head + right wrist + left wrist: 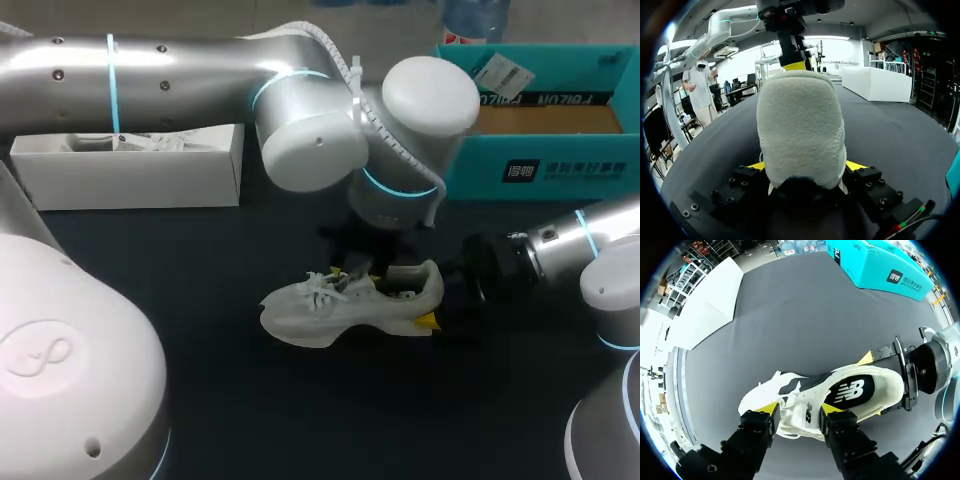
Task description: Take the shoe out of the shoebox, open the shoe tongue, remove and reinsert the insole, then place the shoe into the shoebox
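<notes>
Shoe [340, 305] is set out of the box near the middle of the table [200, 400], its heel clamped by the right gripper [806, 167]. The left gripper [800, 409] is placed astride the tongue [807, 412]; whether it is gripped cannot be told. Tongue-opening is judged in hand. Next, the tongue must be pulled clear so the insole [852, 390] can be reached.

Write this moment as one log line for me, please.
shoe: on table | right fingers: shut on heel | left arm: over tongue
</notes>
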Available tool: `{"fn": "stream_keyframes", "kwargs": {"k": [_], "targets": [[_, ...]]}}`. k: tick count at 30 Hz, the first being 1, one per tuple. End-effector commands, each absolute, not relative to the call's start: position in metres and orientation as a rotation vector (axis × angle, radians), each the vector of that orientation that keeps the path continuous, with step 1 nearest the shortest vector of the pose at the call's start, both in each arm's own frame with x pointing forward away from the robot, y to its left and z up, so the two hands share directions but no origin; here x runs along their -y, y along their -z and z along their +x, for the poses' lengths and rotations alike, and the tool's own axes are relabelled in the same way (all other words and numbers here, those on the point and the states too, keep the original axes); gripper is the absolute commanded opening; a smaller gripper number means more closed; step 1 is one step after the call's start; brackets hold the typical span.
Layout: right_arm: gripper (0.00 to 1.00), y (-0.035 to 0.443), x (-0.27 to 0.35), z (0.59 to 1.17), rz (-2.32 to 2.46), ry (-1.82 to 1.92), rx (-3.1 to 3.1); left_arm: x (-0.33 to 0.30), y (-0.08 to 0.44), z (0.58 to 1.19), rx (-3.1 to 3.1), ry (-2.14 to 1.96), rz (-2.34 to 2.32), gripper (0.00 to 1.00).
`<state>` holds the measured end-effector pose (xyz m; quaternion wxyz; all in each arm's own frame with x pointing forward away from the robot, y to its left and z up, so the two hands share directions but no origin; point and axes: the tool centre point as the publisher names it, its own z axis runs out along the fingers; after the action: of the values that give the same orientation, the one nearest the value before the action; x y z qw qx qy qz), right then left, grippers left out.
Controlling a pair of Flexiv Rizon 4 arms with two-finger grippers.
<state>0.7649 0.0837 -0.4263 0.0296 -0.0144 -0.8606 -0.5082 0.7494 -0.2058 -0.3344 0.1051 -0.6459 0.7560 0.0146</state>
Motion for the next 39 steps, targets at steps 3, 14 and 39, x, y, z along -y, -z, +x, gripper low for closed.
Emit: {"fn": "stream_keyframes", "kwargs": {"k": [3, 14, 39], "targets": [[0.0, 0.432, -0.086, 0.763, -0.047, 1.563, 2.657, 0.189, 0.32, 0.742, -2.313, 0.031, -1.932, 0.44], [0.0, 0.432, -0.086, 0.763, -0.047, 1.563, 2.657, 0.182, 0.308, 0.735, -2.484, 0.064, -1.995, 0.0], [0.0, 0.432, -0.086, 0.763, -0.047, 1.563, 2.657, 0.12, 0.301, 0.744, -2.346, 0.141, -2.289, 0.0]]}}
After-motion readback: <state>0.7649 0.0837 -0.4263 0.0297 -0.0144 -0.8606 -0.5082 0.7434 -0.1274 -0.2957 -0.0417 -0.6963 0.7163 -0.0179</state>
